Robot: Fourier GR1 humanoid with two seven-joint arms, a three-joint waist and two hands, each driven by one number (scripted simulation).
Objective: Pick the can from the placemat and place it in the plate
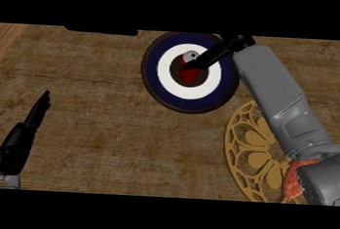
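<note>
Standing upright, one red can [190,71] sits at the centre of one round plate [162,89] with a navy rim and white ring; its long axis points up toward the viewer, grey top showing. The right hand [213,53] reaches to it with dark fingers [201,60] laid on its top; whether they curl round it cannot be told. Below the fingers, one gold placemat [252,145] is partly hidden by the grey forearm. Far left of those fingers, the left hand [19,140] rests with fingers straight, cut off below.
</note>
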